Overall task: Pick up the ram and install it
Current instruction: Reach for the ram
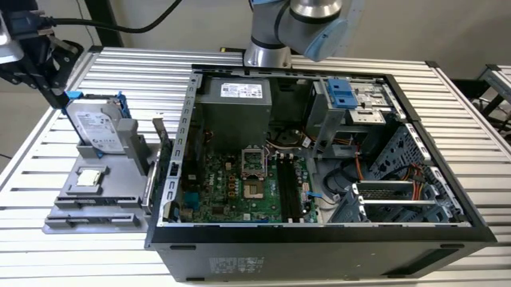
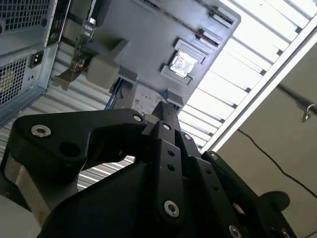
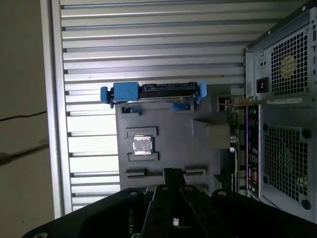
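My black gripper (image 1: 57,100) hangs at the exterior view's far left, above and just beside the upright hard drive (image 1: 100,127). Its fingers meet at the tip in both wrist views, so the gripper (image 2: 166,108) (image 3: 173,174) is shut with nothing seen in it. A thin dark circuit board (image 3: 241,148) stands on edge along the grey holder's (image 1: 119,197) side next to the case; I cannot tell if it is the ram. The motherboard's long black memory slots (image 1: 290,190) lie inside the open case.
A small silver processor chip (image 1: 90,177) (image 3: 143,145) rests in the holder. The open computer case (image 1: 319,236) takes up the middle and right of the slatted metal table (image 1: 24,197). The arm's base (image 1: 267,54) stands behind the case.
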You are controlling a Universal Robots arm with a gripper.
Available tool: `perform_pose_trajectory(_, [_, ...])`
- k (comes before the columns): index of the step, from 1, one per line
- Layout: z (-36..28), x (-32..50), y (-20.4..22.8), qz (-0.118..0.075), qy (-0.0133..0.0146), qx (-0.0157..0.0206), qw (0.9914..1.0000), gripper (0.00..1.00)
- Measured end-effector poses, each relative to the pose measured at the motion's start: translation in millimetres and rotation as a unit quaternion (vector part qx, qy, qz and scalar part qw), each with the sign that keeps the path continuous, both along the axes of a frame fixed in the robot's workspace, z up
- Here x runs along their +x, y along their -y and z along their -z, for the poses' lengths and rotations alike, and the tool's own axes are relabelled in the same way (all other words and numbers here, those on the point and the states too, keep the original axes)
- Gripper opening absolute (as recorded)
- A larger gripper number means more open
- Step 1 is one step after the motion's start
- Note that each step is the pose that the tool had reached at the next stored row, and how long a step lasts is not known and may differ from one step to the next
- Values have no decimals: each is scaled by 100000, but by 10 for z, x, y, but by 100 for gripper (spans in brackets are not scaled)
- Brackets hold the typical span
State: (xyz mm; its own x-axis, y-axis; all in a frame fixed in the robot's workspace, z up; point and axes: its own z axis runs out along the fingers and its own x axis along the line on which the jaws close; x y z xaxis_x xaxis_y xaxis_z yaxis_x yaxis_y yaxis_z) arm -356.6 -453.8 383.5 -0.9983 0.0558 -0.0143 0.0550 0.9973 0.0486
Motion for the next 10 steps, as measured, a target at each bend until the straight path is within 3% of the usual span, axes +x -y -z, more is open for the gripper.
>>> perform_pose_trajectory(3, [25, 0, 138, 1, 1, 0, 100000, 0])
perform_pose_trajectory(5, [27, 0, 208, -36, 0, 1, 100000, 0])
perform_pose_trajectory(10, [27, -1, 294, -571, 5, -2, 99998, 0])
